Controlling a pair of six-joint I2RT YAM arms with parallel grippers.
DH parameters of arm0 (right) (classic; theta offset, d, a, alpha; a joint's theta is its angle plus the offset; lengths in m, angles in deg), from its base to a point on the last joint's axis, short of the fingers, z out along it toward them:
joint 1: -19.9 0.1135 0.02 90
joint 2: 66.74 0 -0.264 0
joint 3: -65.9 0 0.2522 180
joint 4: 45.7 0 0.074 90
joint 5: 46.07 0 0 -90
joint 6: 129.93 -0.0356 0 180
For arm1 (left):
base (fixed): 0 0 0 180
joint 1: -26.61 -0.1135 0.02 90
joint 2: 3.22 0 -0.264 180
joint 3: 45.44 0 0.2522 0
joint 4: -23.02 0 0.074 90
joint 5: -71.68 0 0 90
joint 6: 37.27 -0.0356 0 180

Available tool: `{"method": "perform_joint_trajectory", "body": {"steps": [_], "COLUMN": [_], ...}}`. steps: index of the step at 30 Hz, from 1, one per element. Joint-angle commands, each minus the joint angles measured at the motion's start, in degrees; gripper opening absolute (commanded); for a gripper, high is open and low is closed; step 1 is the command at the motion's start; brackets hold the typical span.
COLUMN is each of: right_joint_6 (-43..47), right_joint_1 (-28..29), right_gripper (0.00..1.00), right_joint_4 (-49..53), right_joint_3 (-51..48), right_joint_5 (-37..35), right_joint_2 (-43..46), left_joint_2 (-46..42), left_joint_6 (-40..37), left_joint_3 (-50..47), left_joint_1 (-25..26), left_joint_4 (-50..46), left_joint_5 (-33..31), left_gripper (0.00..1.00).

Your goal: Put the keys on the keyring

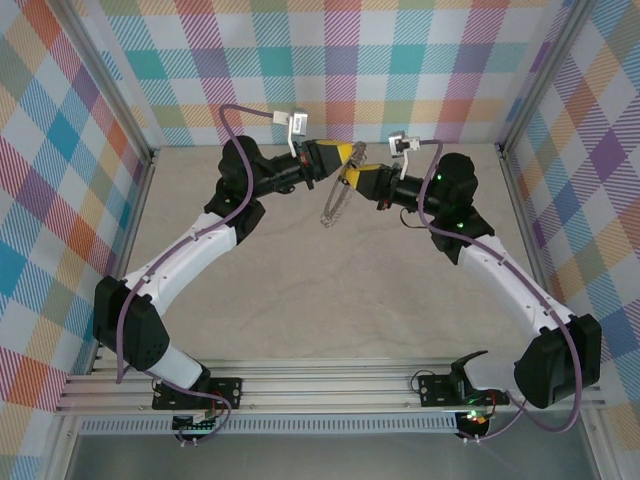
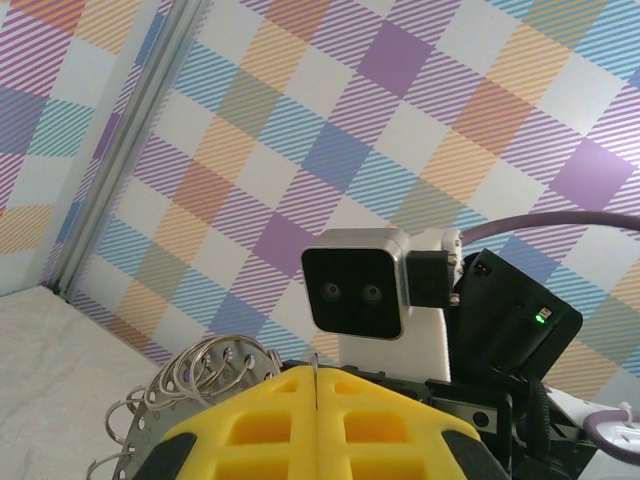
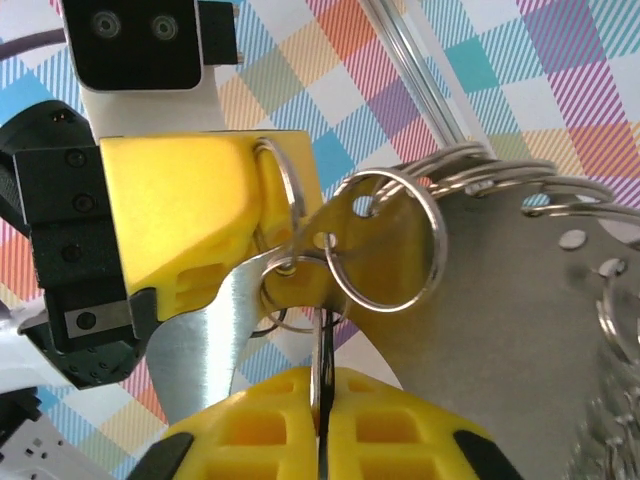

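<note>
Both arms meet above the back middle of the table. The keyring (image 1: 333, 205), a wide silvery hoop, hangs edge-on below the two grippers. Its flat band (image 3: 500, 290) has punched holes, with small split rings (image 2: 200, 370) hanging from them. My left gripper (image 1: 343, 154) is shut on the band's thin edge (image 2: 317, 372), and its yellow finger (image 3: 190, 210) lies against the hoop. My right gripper (image 3: 322, 385) is shut on the key (image 3: 322, 345), a thin dark and silvery piece seen edge-on. The key's small loop (image 3: 292, 268) sits at a hole in the band; whether it is threaded through I cannot tell.
Plaid walls (image 1: 330, 70) close in the beige table (image 1: 330, 300) on three sides, with aluminium posts (image 1: 120, 100) at the corners. The two wrist cameras face each other at close range: the right one (image 2: 355, 290) and the left one (image 3: 135, 40).
</note>
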Motion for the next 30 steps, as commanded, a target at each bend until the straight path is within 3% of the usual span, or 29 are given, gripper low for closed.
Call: {"method": "perform_joint_trajectory", "body": {"steps": [1, 20, 30], "right_joint_6": [1.62, 1.51, 6.70], "right_joint_1": [0.21, 0.07, 0.02], "right_gripper": [0.00, 0.00, 0.00], "right_joint_4": [0.10, 1.71, 11.45], "right_joint_3": [-0.01, 0.42, 6.57], "right_joint_5": [-0.59, -4.82, -4.17], "right_joint_2": [1.72, 3.29, 2.63], "left_joint_2": [-1.31, -4.49, -4.16], "left_joint_6": [-0.27, -0.11, -2.07], "left_joint_3": [-0.25, -3.20, -2.73], "left_joint_1": [0.50, 0.83, 1.12], "left_joint_4": [2.85, 2.05, -0.62], "left_joint_5": [-0.53, -4.35, -2.47], "left_gripper": [0.00, 0.00, 0.00]}}
